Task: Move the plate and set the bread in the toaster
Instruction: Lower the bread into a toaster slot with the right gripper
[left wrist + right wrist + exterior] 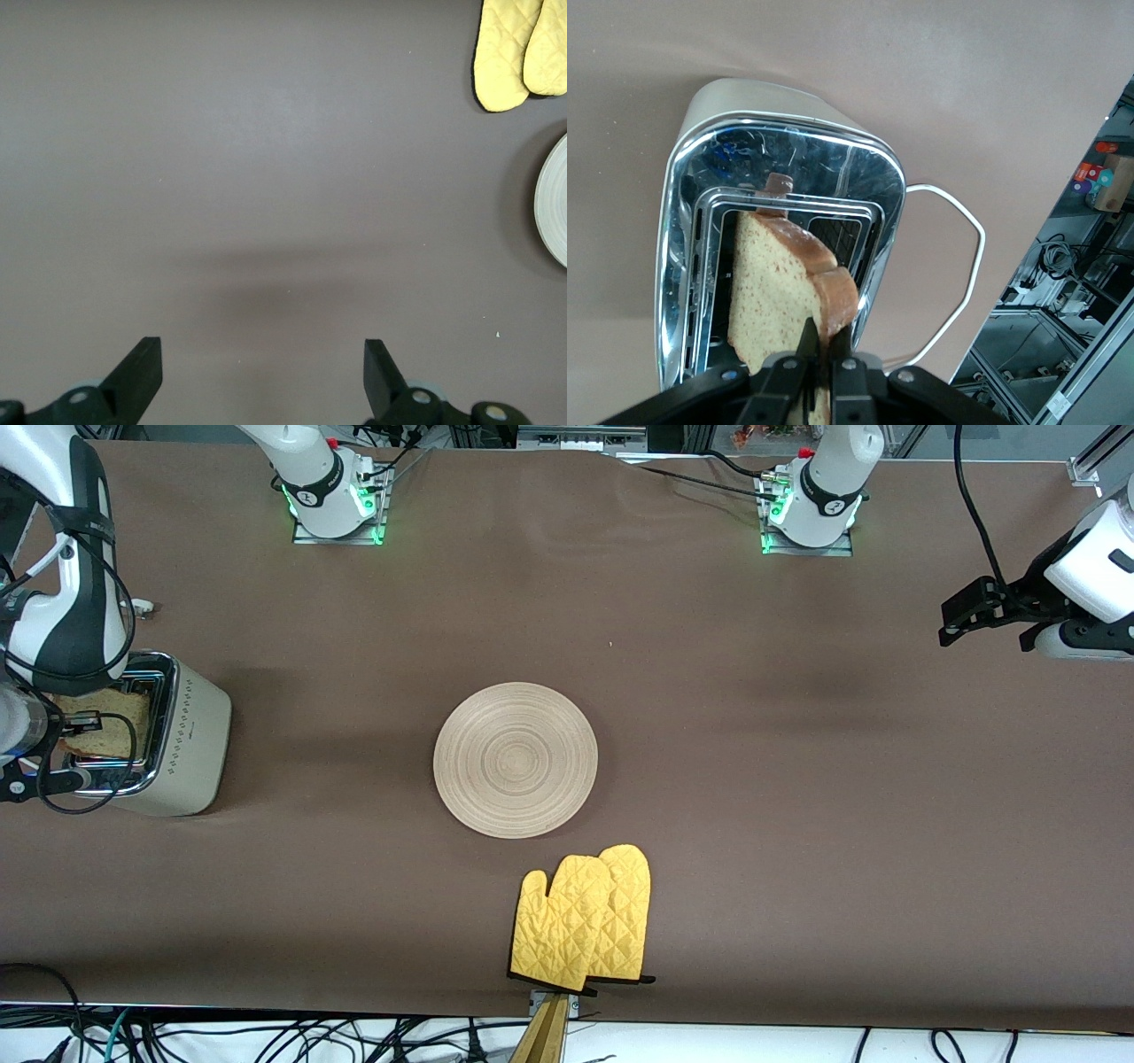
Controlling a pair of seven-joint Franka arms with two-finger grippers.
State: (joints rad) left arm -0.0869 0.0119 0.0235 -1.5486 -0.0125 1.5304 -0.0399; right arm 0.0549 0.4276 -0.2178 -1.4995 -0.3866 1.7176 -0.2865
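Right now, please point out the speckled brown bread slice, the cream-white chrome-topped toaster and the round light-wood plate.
bread slice (775, 297), right wrist view, speckled face.
toaster (190, 744), front view, dotted side.
plate (516, 760), front view, centre rings.

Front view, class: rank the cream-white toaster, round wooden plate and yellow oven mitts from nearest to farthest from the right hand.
1. Cream-white toaster: directly under the right hand, which holds the bread slice.
2. Round wooden plate: mid-table.
3. Yellow oven mitts: nearer the front camera than the plate.

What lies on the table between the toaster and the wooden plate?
Nothing: in the front view, only bare brown table cover separates the toaster from the wooden plate.
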